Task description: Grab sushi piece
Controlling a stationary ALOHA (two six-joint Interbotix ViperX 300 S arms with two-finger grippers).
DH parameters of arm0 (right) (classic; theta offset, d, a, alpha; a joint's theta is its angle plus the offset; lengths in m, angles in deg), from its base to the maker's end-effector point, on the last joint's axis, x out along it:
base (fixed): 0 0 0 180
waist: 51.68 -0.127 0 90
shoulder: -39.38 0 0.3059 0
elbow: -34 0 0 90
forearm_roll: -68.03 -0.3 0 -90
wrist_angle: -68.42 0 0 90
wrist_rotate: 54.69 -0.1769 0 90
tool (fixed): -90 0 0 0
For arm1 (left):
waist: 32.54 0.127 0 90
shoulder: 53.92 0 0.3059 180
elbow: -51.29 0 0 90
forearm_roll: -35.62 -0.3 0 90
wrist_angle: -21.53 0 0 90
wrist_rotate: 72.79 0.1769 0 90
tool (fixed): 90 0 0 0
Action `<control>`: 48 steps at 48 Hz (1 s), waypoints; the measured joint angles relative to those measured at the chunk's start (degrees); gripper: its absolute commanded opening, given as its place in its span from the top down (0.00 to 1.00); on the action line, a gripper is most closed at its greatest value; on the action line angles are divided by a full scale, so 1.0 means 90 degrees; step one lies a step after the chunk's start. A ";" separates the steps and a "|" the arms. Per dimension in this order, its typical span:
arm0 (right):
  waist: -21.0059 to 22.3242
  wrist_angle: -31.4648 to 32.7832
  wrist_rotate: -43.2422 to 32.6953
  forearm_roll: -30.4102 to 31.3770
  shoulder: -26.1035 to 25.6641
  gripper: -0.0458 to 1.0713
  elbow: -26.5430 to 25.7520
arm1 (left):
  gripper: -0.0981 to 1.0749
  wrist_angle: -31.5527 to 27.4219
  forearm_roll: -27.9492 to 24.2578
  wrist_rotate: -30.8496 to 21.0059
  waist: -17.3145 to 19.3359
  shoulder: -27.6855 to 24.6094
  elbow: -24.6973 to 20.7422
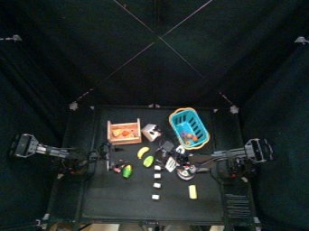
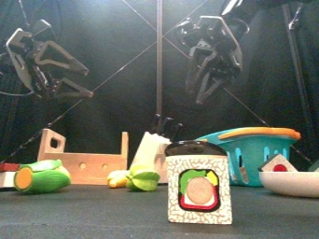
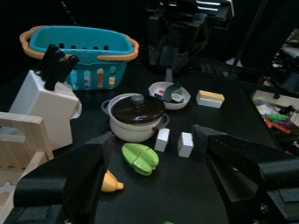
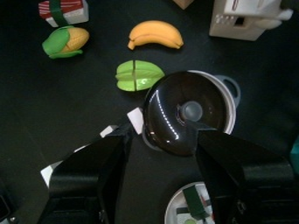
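Black table [image 2: 75, 210]; sushi piece [image 2: 200, 194] shows no readable writing.

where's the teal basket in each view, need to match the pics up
Top view: teal basket right of centre, at the table's back.
Front view: low on the right, behind the white bowl.
Left wrist view: upper left.
Right wrist view: not clearly in it.
Shared landmark: the white knife block, standing beside the basket.
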 measured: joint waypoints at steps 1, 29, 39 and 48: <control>-0.0010 -0.0098 -0.0059 0.0020 -0.0059 0.19 0.0088 | 0.04 0.0010 0.0000 0.0000 0.0000 -0.0029 -0.0010; -0.0225 -0.2686 -0.0391 0.0332 -0.1270 0.19 0.2471 | 0.04 -0.0020 -0.1240 0.0020 -0.0156 -0.1826 -0.1133; -0.0264 -0.2695 -0.0400 0.0312 -0.1279 0.19 0.2881 | 0.04 -0.0029 -0.1104 -0.0020 -0.0195 -0.2578 -0.1592; -0.0293 -0.2695 -0.0400 0.0312 -0.1289 0.19 0.3076 | 0.04 -0.0029 -0.0830 0.0000 -0.0186 -0.3320 -0.2021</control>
